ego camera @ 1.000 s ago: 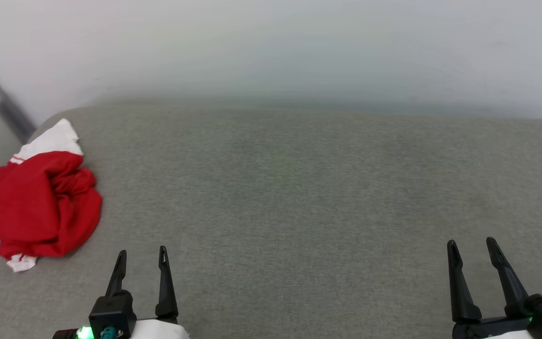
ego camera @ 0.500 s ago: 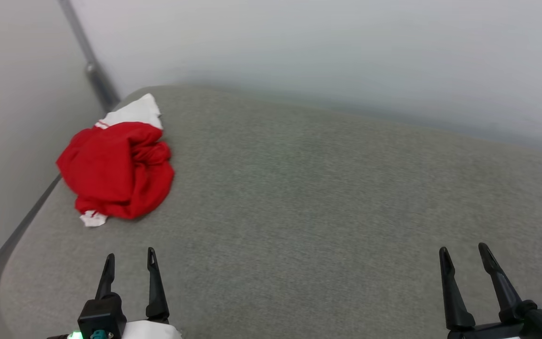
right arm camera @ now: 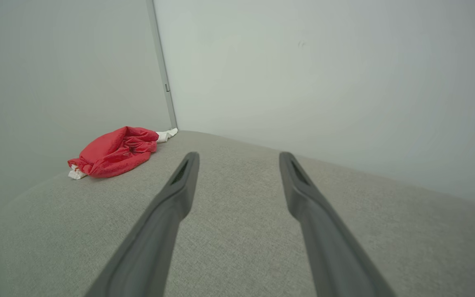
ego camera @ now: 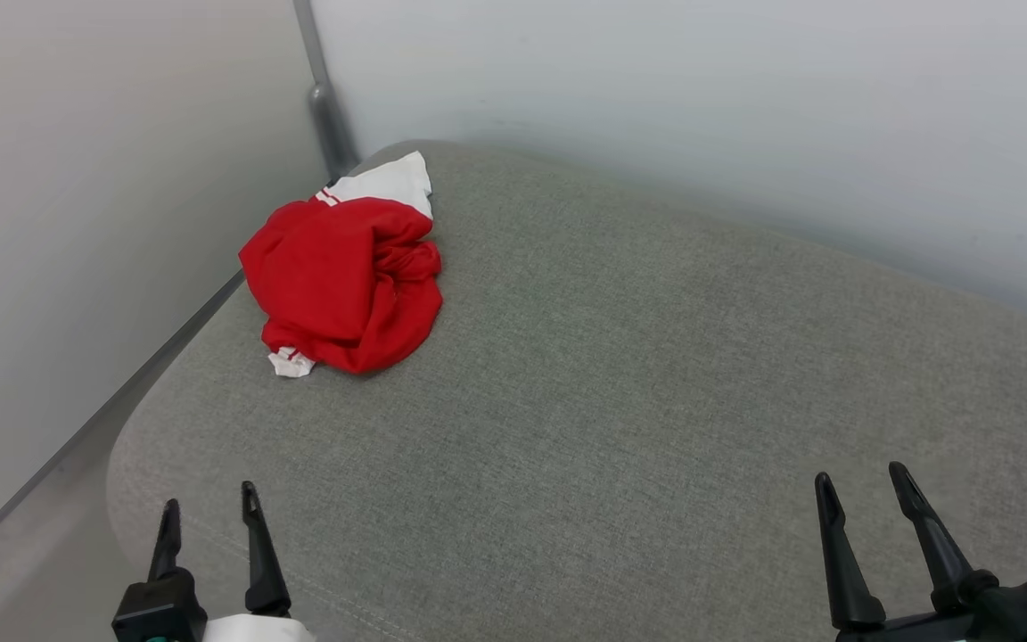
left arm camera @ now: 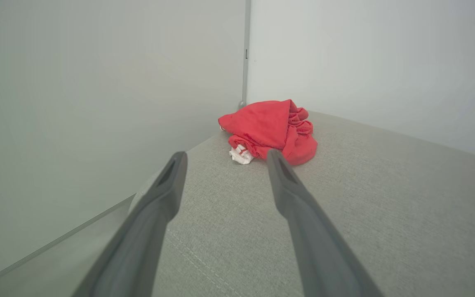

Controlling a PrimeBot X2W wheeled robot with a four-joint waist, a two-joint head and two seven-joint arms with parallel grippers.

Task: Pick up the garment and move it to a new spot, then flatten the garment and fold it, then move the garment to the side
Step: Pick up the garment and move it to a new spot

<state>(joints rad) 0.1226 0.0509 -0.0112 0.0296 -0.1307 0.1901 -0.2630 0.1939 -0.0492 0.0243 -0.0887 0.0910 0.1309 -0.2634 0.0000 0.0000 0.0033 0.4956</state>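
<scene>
Left gripper: the left gripper (ego camera: 209, 496) has its two long dark fingers spread wide with bare space between them. It grips nothing and sits at the near left corner of the cushion.
Left gripper's aim: in the left wrist view the left gripper (left arm camera: 225, 153) points along the cushion's left edge toward the heap of cloth, well short of it.
Right gripper: the right gripper (ego camera: 860, 473) is also spread wide and empty-handed, near the cushion's near edge toward its right side. Its fingertips point toward the far edge.
Right gripper's outlook: in its own wrist view the right gripper (right arm camera: 239, 154) has plain fabric between its fingers, and the cloth heap lies well apart to the left.
Garment: the red jersey T-shirt with white sleeves and red-and-white striped trim (ego camera: 344, 281) (left arm camera: 270, 128) (right arm camera: 114, 152) lies crumpled in a heap at the cushion's far left corner. One white sleeve reaches toward the far edge, and a small white striped piece sticks out on the near side.
Support: a grey woven fabric cushion (ego camera: 656, 401) with rounded corners.
Surroundings: pale walls meet behind the far left corner, where a grey metal post (ego camera: 324, 107) stands.
</scene>
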